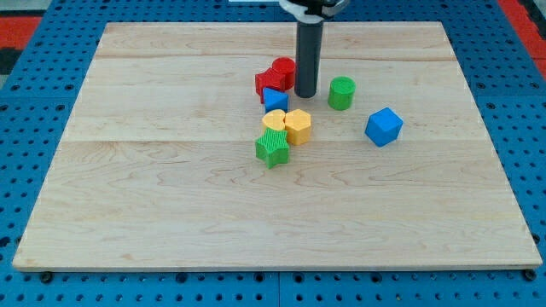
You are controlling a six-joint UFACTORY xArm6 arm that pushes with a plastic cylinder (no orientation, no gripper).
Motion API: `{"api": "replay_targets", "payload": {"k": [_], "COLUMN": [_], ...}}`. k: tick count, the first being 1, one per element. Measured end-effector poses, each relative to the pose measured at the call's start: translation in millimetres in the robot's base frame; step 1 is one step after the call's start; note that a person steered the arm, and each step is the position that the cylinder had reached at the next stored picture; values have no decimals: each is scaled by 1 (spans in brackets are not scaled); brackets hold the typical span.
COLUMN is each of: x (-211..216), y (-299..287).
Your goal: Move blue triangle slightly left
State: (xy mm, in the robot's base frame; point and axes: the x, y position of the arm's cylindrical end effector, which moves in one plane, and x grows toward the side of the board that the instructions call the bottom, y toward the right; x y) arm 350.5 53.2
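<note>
1. No pincer is fitted, so there is nothing to be open, closed or holding; the arm ends in a dark rod, and my tip [306, 95] rests on the desk [171, 196].
2. My tip sits just right of the red blocks [275, 78], between them and the green cylinder [341, 92].
3. The blue triangle [275, 100] lies just below-left of my tip, touching the red blocks.
4. No writing or brand is visible.

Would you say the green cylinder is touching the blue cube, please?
Apart. The camera view shows bare wood between the green cylinder and the blue cube.
</note>
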Motion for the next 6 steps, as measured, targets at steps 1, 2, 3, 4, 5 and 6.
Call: {"api": "replay_targets", "payload": {"k": [1,2,3,4,5,6], "x": [5,25,26,28,37,40], "y": [47,80,74,19,-33,-85]}}
